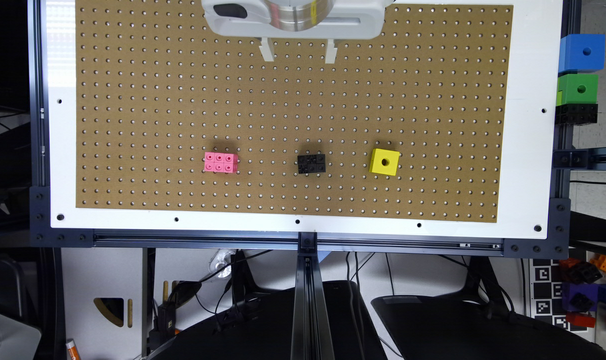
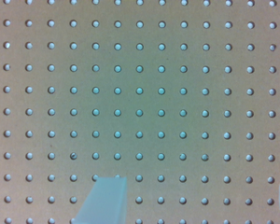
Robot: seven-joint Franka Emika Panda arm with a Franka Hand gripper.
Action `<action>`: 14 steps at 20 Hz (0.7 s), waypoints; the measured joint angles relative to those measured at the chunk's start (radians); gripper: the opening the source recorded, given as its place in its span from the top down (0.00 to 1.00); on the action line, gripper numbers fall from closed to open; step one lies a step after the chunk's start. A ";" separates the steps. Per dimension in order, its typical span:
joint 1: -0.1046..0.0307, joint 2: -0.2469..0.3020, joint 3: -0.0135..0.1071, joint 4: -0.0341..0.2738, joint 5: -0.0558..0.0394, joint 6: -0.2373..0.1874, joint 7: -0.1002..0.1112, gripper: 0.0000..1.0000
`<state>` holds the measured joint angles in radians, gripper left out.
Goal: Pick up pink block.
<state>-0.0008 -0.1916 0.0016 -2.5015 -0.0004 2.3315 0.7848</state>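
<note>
**Entry — pick-up of the pink block, state of progress**

- Pink block [image 1: 221, 162]: found lying flat on the pegboard [image 1: 293, 110], holed face up, toward the exterior view's left in the lower part of the board. Untouched; nothing is in contact with it.
- Pincer [image 1: 298, 51]: held at the top edge of the exterior view, well apart from the block and above bare board. Two pale fingers [image 2: 104, 199] are seen in the wrist view with a wide span of perforated board between them — the pincer is judged spread wide and nothing is held.
- Progress: nothing of the task is judged done. Travel toward the block, descent, closure and lift are all left.
- Black brick [image 1: 311, 163]: set in the same row, on the exterior view's right of the pink block, with a clear gap of board between the two.
- Yellow cube [image 1: 384, 161]: further along the same row, past the black brick — well apart from the target.
- Room for moving: open board is noted on every side of the pink block; the nearest neighbour is the black brick, so less clearance is judged available on that side. The path from the pincer to the block is unobstructed.
- Edges: the board's lower edge and the white border of the surface [image 1: 63, 150] lie near the row, though not beside the block; the framing rail [image 1: 303, 240] runs beyond.
</note>
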 joint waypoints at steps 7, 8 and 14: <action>-0.040 0.001 0.000 0.008 -0.0052 0.001 -0.024 0.00; -0.055 0.005 0.000 0.015 -0.0057 0.004 -0.037 0.00; -0.125 0.128 0.000 0.150 -0.0058 0.007 -0.100 0.00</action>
<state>-0.1254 -0.0632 0.0013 -2.3511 -0.0061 2.3384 0.6843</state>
